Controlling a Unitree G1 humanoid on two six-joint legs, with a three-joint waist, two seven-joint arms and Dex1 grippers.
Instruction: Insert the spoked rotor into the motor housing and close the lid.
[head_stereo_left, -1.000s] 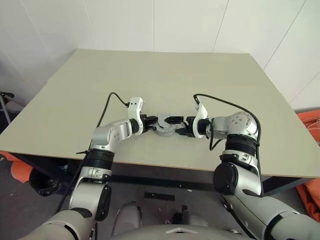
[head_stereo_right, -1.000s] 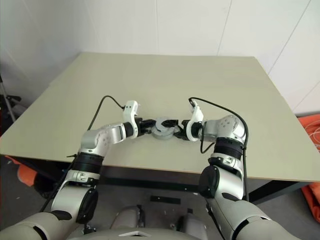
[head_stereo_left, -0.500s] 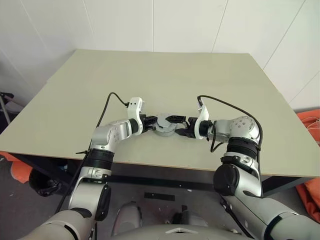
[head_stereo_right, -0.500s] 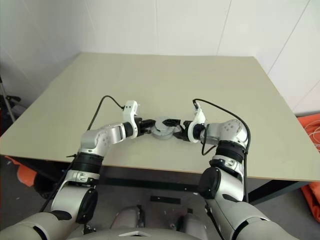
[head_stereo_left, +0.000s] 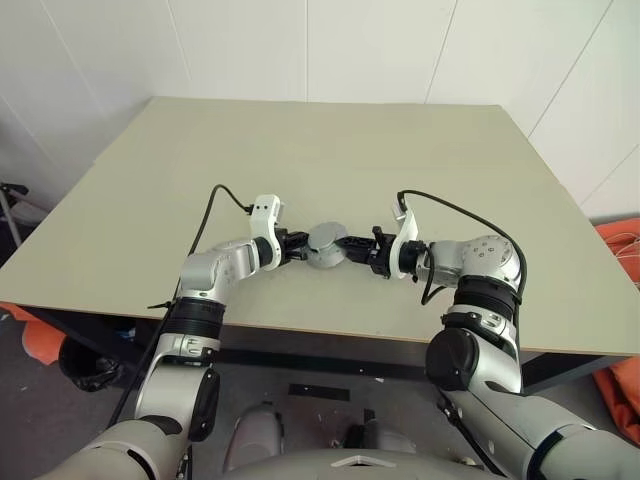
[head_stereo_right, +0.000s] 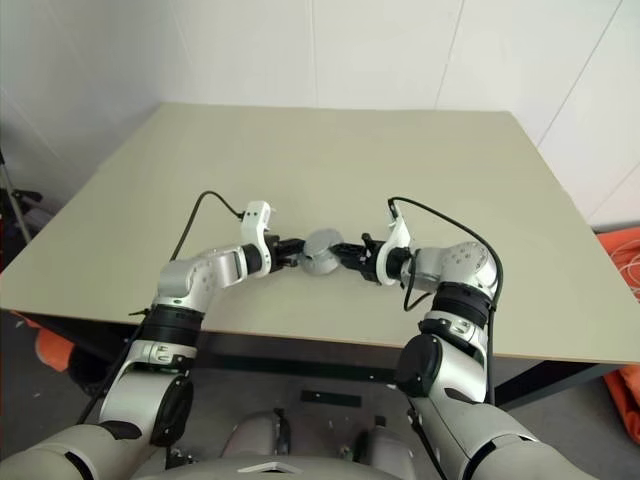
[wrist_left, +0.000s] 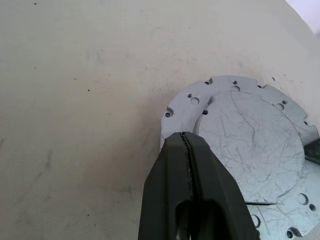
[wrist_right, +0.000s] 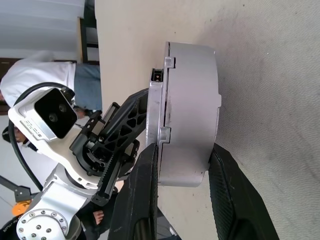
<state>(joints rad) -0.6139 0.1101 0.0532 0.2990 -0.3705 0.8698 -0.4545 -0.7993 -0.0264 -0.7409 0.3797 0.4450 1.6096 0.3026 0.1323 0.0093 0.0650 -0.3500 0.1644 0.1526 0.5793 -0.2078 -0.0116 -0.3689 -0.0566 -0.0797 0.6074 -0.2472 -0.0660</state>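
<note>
Your right end effector (wrist_right: 182, 175) pinches the closed motor housing (wrist_right: 187, 110) on the table (head_stereo_left: 330, 150); your left end effector (wrist_left: 187, 150), pressed together, rests on its lid (wrist_left: 250, 145).

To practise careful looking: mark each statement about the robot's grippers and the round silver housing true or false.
1. The round silver metal motor housing sits between the left gripper and the right gripper. True.
2. The left gripper's fingers gape wide. False: they are pressed together.
3. The right gripper's fingers flank the housing. True.
4. The housing is at the beige table's far edge. False: it is near the near edge.
</note>
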